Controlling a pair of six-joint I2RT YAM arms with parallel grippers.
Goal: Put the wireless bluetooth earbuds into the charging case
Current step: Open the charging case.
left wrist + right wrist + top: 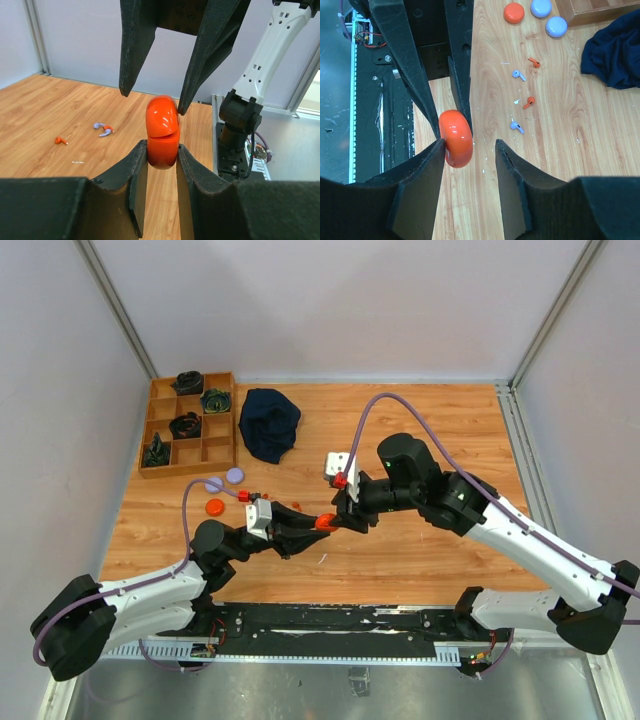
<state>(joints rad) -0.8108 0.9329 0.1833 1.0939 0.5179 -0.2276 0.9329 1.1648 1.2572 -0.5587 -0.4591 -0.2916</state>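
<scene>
1. The left gripper (161,154) is closed on the lower half of the charging case (162,134). The case is held clear of the table (430,440), over the front middle of the wood.
2. The charging case is glossy orange-red and rounded, and a dark seam is seen across it between its upper and lower parts. Whether the lid is latched cannot be told.
3. The right gripper (470,146) is held with its jaws spread on either side of the upper half of the case. One finger (420,170) is pressed against the case, and the other stands apart from it.
4. Four earbuds (529,102) are seen lying loose on the wood beyond the grippers, two orange-red and two pale lavender. All are apart from the case.
5. An orange disc (514,12) and two lavender discs (556,26) are found farther out, close together.
6. A dark blue cloth (268,423) is bunched near the far edge. A wooden tray (218,450) just beside it, at the far left corner, holds dark items in several compartments.
</scene>
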